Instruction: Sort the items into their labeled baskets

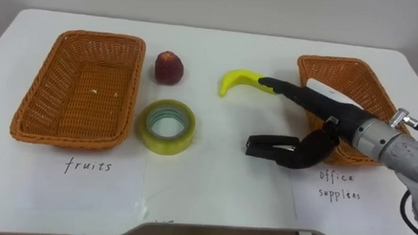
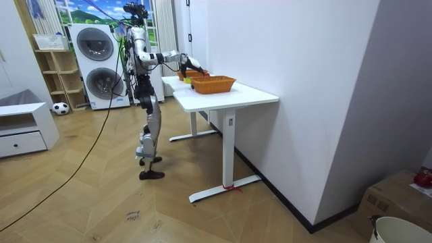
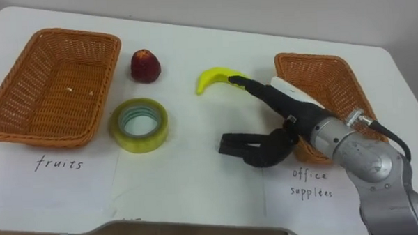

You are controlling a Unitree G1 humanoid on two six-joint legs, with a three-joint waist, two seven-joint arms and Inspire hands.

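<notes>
I judge the sort to be barely under way. The fruit basket (image 1: 69, 139) in the desk's (image 1: 218, 169) far left corner holds no fruit, only a pale speck on its floor. All four loose items, a black stapler among them, are out on the open top.

The red fruit (image 1: 169, 67) sits just beside the basket's right wall, toward the far edge. The roll of yellow tape (image 1: 168, 144) lies flat nearer to me, off the basket's front right corner. The banana (image 1: 240, 79) lies around the middle of the desk, between the red fruit and the office-supplies basket (image 1: 364, 76), which stands at the right edge.

My right hand (image 1: 335, 123) comes in low over that basket's front left corner. It is open, with the long fingers (image 1: 292, 94) stretched straight toward the banana and the thumb side spread out toward the front edge. It grips nothing. The leading fingertip is at the banana's right end, and I cannot tell whether it touches or just falls short.

Something pale shows in front of the office-supplies basket behind my fingers; it is the white casing of my own hand. A handwritten paper label (image 1: 92, 179) lies in front of each basket along the front edge.

In the room view the robot stands at the desk's long side, with one arm reaching over it.

As I read it, the banana and the red fruit are both left to go left, and the tape and the stapler to go right.
</notes>
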